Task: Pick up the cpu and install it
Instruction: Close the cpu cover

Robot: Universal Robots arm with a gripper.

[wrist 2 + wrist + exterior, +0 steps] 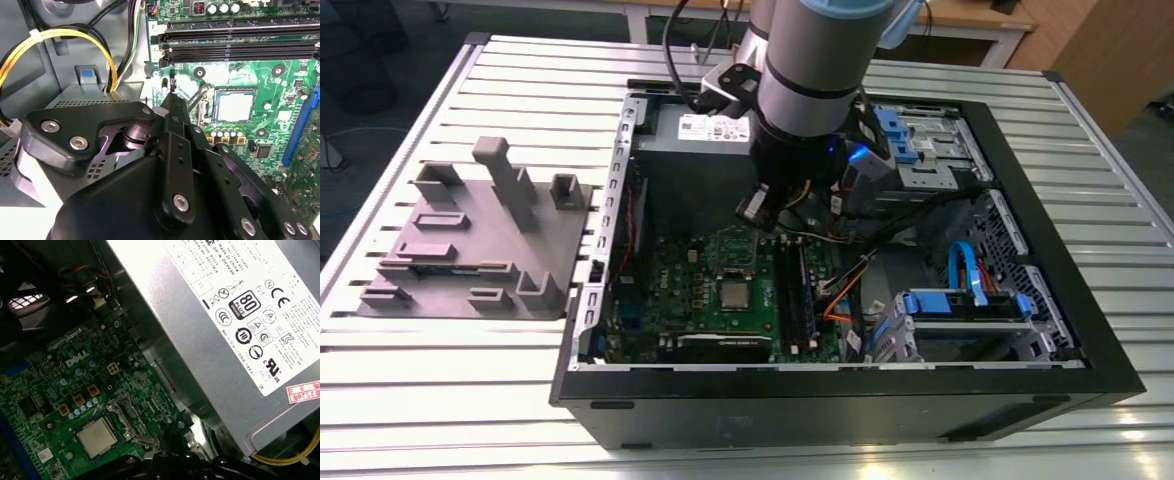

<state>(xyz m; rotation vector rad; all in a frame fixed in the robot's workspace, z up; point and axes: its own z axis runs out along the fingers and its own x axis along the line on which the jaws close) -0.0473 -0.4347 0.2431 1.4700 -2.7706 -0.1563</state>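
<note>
Well, the cpu (738,293) lies flat in its socket on the green motherboard (670,275), inside the opened computer case (854,392); its silver top faces up and looks level with the frame around it, so I judge the picking and placing to be done and the work to be at the tail of the install, about the socket's retention.

The gripper (757,212) hangs low inside the case above the board; in the second wrist view its tip (172,86) stands beside the thin metal socket lever (198,97), near it, though whether it touches I cannot say; the gripper is closed, and I see nothing carried in it.

The cpu (235,106) sits just beyond that lever from the tip, near but apart; in the first wrist view the chip (96,436) shows bare.

Any move here calls for a small, careful one, I'd judge; the lever is slim, the grey power supply (225,325) and the yellow cables (60,35) crowd one side.
</note>
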